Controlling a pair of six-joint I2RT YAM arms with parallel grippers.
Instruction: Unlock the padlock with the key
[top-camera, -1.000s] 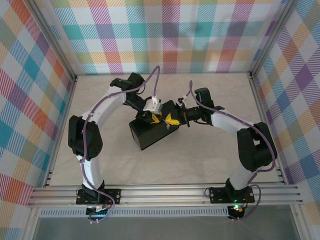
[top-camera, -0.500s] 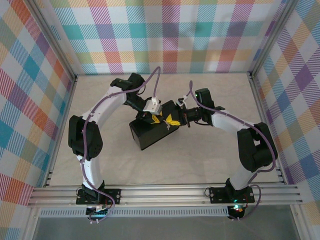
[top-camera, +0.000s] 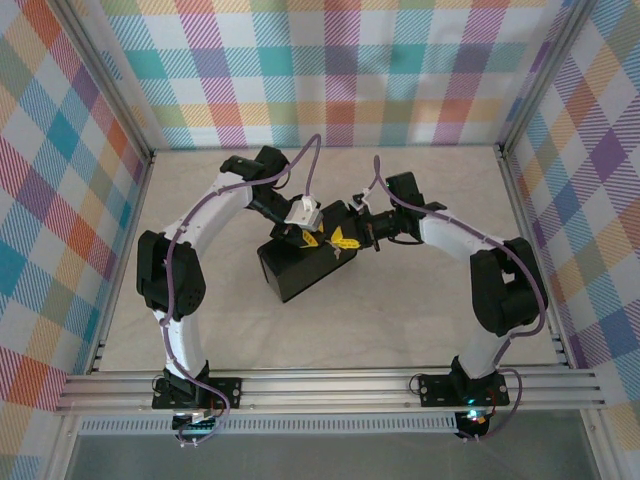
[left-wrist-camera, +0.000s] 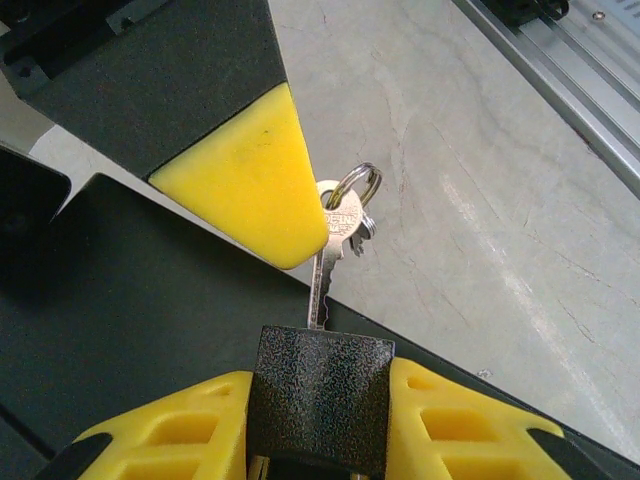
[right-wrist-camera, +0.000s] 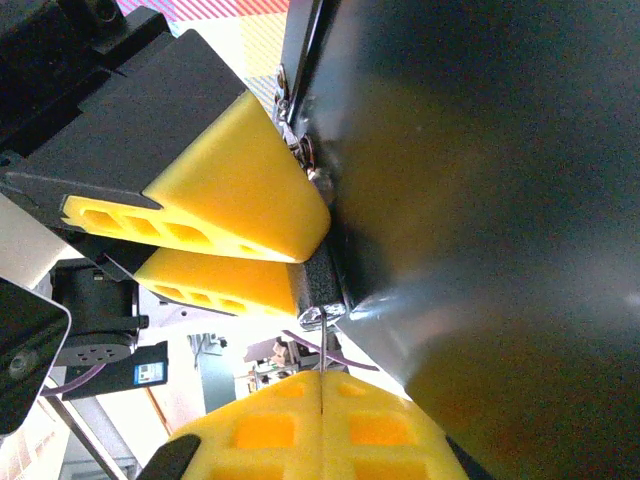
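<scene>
From the left, my left gripper (left-wrist-camera: 320, 445) is closed narrowly on the padlock (left-wrist-camera: 320, 385), yellow pads on either side of the dark body, holding it just above the black box (top-camera: 300, 268). The key (left-wrist-camera: 320, 285) comes next. Its blade meets the lock's exposed face and its long axis runs straight out from that face towards the right arm. I cannot tell how deep the blade sits. The split ring (left-wrist-camera: 356, 186) hangs off the key's head. On the far side, my right gripper (right-wrist-camera: 320, 425) is pinched fully together on that head, jaws flat against it. By my reading the next move is the right wrist's job: a twist about the blade's own line. Any sideways lean would bind it, so the left must hold the body steady.
</scene>
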